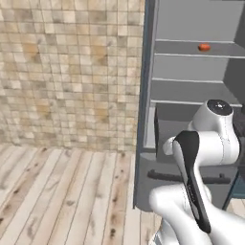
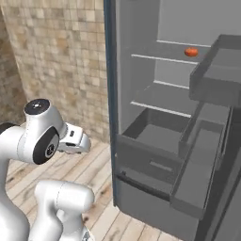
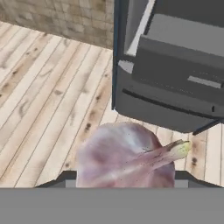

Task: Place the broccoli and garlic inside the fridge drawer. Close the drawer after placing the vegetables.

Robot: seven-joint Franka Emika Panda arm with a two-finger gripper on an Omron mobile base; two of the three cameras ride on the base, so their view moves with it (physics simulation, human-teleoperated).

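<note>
The garlic (image 3: 122, 153), a pinkish-white bulb with a pale green tip, sits large at the bottom of the hand view. My gripper (image 3: 126, 178) is shut on the garlic, one dark finger on each side of it. The hand hangs above the wooden floor, left of and short of the fridge. The fridge drawer (image 2: 143, 155) stands pulled out and looks empty inside. In the hand view the fridge drawer (image 3: 175, 72) lies ahead at the upper right, above a lower front with a dark bar handle. The broccoli is out of view.
The fridge door (image 2: 207, 164) with its bins hangs open on the right. A small red-orange thing (image 2: 190, 52) lies on an upper shelf. A tiled wall (image 1: 72, 72) runs left of the fridge, and wooden floor (image 1: 57, 191) lies below.
</note>
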